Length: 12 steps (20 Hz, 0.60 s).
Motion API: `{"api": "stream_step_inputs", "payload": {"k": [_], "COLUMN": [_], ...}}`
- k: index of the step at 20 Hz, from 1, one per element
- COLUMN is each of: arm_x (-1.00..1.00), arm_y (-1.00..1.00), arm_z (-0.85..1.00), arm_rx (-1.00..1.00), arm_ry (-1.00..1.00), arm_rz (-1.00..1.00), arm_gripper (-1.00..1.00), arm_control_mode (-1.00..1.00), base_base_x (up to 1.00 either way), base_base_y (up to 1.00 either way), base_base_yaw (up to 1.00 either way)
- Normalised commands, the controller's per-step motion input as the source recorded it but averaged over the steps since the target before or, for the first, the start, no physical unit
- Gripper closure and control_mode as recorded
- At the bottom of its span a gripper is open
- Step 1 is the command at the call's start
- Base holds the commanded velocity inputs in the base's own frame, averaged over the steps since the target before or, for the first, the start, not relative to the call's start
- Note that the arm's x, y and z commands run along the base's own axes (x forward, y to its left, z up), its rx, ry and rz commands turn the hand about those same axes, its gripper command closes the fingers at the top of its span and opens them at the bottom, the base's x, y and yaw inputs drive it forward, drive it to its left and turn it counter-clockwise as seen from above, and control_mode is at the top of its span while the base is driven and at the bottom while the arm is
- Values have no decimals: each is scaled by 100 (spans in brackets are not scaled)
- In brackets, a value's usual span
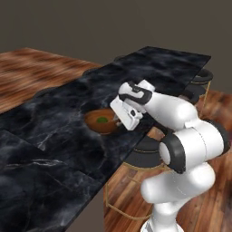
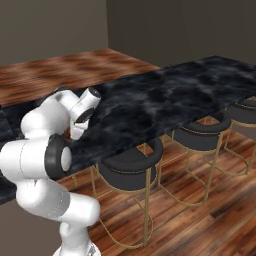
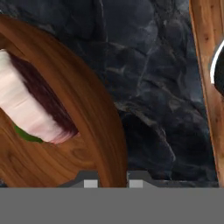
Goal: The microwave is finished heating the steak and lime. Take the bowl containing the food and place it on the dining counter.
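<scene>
One bowl (image 1: 102, 121) on dining counter (image 1: 59, 113); fingers (image 3: 90, 183) astride rim; wooden floor (image 2: 200, 210).

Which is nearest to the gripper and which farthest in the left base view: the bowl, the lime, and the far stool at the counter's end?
1. The bowl: its rim is right at the gripper, on the dining counter.
2. The lime: inside the bowl, just past the rim.
3. The far stool: at the counter's far end, well behind the arm.
</scene>
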Motion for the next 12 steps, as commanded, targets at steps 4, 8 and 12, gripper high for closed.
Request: {"api": "stream_step_inputs", "payload": {"k": [4,8,12], "arm_x": [100,100,74], "arm_y": [28,29,28], "arm_z": [-60,-50,-11], "arm_rx": [-8,-12,-6], "arm_ry": [-3,-6,-2], "arm_rz": [0,0,-12], "arm_gripper": [100,100,-100], "arm_control_mode": [-100,-100,-100], "base_base_x": [0,0,0], "base_base_y": [0,0,0], "base_base_yaw": [0,0,0]}}
